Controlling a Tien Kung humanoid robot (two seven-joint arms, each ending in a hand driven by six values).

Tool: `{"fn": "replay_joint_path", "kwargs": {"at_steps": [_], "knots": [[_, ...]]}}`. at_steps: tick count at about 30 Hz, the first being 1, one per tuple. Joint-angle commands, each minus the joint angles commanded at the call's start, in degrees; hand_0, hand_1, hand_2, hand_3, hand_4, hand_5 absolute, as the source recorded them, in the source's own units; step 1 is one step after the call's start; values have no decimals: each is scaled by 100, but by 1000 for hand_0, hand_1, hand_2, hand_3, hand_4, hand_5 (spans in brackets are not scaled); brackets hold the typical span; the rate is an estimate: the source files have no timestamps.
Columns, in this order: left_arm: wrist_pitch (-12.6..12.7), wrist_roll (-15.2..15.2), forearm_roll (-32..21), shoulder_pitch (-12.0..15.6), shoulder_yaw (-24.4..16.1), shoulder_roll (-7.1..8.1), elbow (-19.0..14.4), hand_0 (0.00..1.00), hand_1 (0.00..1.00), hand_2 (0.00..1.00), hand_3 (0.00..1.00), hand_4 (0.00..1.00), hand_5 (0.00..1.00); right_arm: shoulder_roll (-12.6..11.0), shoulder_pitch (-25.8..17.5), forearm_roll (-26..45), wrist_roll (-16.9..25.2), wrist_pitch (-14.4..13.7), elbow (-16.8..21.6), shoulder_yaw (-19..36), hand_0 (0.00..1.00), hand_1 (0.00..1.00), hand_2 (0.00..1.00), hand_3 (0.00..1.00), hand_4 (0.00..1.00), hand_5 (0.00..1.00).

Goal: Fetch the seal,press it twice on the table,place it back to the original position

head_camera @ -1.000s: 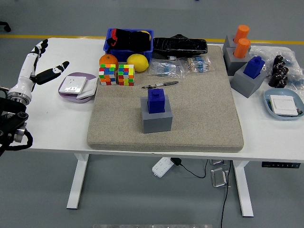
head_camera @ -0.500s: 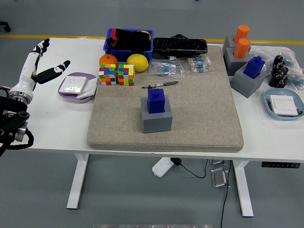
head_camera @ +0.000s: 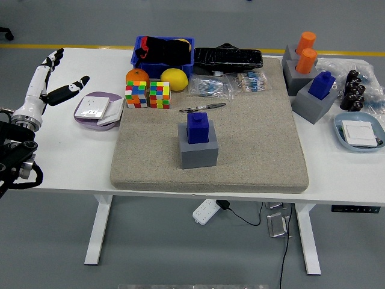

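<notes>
Centrally on a tan felt mat point(head_camera: 240, 162) that covers much of the white surface point(head_camera: 72, 156), a blue seal point(head_camera: 198, 127) stands upright in a grey block holder point(head_camera: 198, 150). It looks like a small, rigid plastic stamp, probably light and not fragile, with smooth sides that might slip. The squared upper body rising above the holder seems the best place to pinch, followed by a straight lift. The robot's left hand point(head_camera: 51, 81) hovers at the far left edge, fingers spread and holding nothing, well apart from the seal, with a lilac dish point(head_camera: 90, 117) and two colourful puzzle cubes point(head_camera: 148, 94) lying between. No right hand is visible.
</notes>
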Motion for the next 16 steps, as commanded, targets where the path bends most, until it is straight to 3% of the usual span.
{"fn": "replay_joint_path", "kwargs": {"at_steps": [16], "knots": [[-1,5,4,-7,33,23,-7,998,998,992,972,847,330,-14,-4,-10,5,-3,0,-7,802,711,705,663,766,559]]}}
